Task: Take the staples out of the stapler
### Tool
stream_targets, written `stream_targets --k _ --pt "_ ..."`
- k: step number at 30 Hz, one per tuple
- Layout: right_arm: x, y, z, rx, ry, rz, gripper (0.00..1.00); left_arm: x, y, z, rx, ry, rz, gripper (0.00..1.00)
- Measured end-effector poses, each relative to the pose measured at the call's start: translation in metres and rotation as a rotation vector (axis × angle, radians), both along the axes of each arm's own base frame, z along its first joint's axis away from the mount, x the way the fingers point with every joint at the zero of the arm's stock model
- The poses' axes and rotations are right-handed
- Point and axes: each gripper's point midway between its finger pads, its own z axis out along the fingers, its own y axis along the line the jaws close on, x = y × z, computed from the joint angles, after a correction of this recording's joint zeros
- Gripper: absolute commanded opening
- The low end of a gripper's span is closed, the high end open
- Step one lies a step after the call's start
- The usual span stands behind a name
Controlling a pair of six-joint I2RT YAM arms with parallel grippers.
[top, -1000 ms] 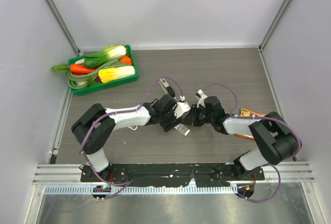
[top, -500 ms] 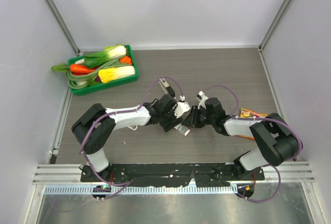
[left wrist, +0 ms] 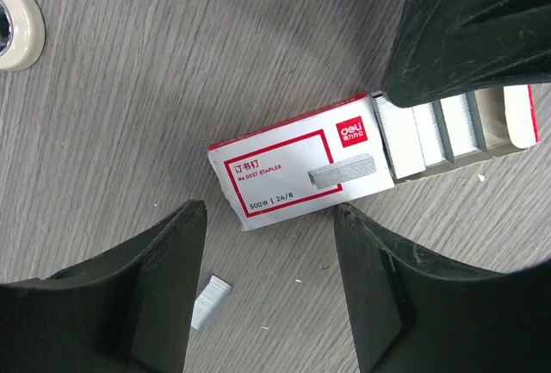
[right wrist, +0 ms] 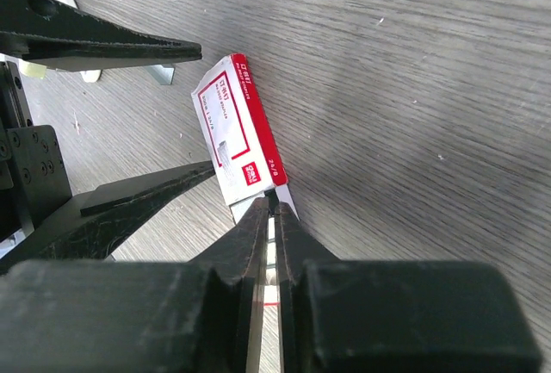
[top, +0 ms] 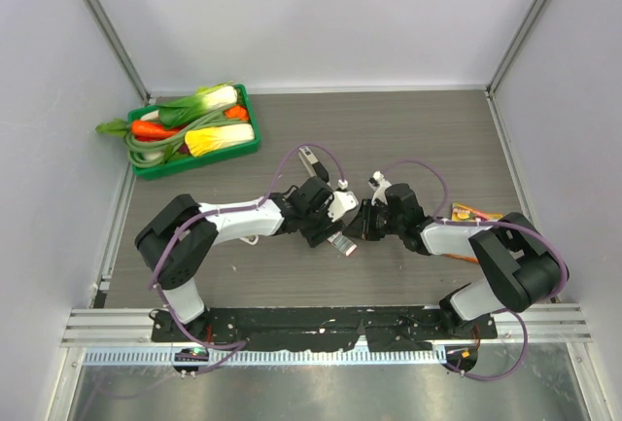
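Note:
A tiny grey strip of staples (left wrist: 209,301) lies on the table beside my left gripper's left finger; it also shows in the right wrist view (right wrist: 161,72). My left gripper (left wrist: 269,218) is open and empty, hovering over a red-and-white staple box (left wrist: 297,170). The box's inner tray (left wrist: 448,127) is slid out and holds several staple strips. My right gripper (right wrist: 271,205) is shut on the edge of that tray. A slim grey object, probably the stapler (top: 309,160), lies behind the left wrist. In the top view the two grippers (top: 335,231) (top: 358,231) meet at the box (top: 342,244).
A green tray (top: 146,165) of vegetables sits at the far left. A beige rounded object (left wrist: 13,11) lies close to the left gripper. An orange packet (top: 473,213) lies under the right arm. Grey walls enclose the table on three sides.
My right gripper has shifted slightly toward the near left. The box and the left gripper have hardly moved.

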Motion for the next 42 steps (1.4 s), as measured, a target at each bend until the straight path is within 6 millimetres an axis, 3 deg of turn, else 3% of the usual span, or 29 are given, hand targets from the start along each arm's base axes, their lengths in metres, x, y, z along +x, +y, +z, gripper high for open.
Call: stream_targets --k 16,24,34,42 --pt "-0.0006 0.0027 0.0032 0.02 0.005 0.003 0.1 0.0008 0.0003 0.0 0.002 -0.003 0.003 0.65" --pt "-0.0034 0.0045 0.0043 0.03 0.011 0.019 0.13 0.0009 0.0004 0.0 0.002 -0.004 0.003 0.65" --pt "-0.005 0.0042 0.0031 0.027 0.015 0.026 0.26 0.001 0.0004 0.0001 0.003 -0.004 0.004 0.64" --pt "-0.0015 -0.0006 0.0069 0.004 -0.012 0.005 0.24 0.0013 0.0005 0.0002 0.003 -0.005 0.004 0.64"
